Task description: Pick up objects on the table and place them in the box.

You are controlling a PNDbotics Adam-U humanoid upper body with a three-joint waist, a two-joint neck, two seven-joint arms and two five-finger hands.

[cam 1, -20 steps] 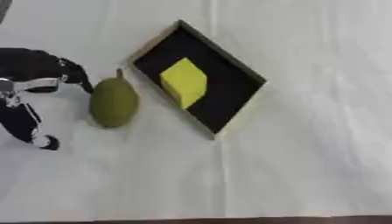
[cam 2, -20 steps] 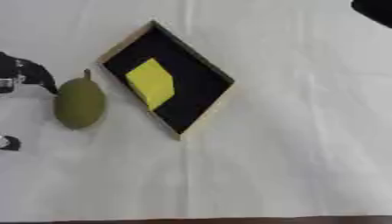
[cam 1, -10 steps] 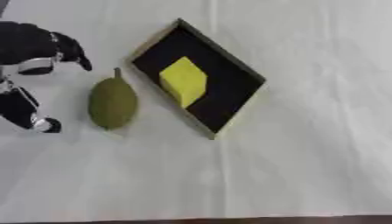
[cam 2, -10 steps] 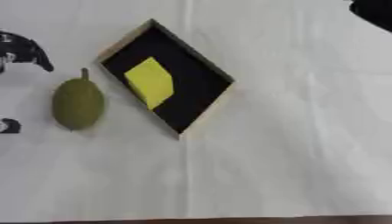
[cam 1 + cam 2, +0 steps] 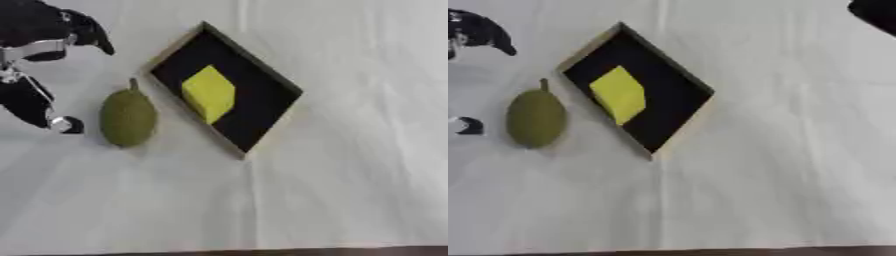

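A green pear-shaped fruit (image 5: 128, 117) lies on the white tablecloth, stem pointing away from me, just left of the box. The box (image 5: 270, 75) is a shallow tray with a tan rim and black inside, turned like a diamond. A yellow block (image 5: 210, 93) lies in it. My left hand (image 5: 39, 30) hovers at the upper left, open, its fingers (image 5: 98, 40) above the fruit's far end and its thumb tip (image 5: 65, 124) a little left of the fruit, touching nothing. Only a dark piece of my right hand (image 5: 875, 12) shows in the upper right corner.
White cloth (image 5: 350, 190) covers the whole table, with creases running across it. The table's near edge (image 5: 350, 250) shows as a dark strip at the bottom. Wide bare cloth lies right of and in front of the box.
My left hand has risen, its fingertips moving slightly right and farther from me. The fruit, box and yellow block have stayed where they were.
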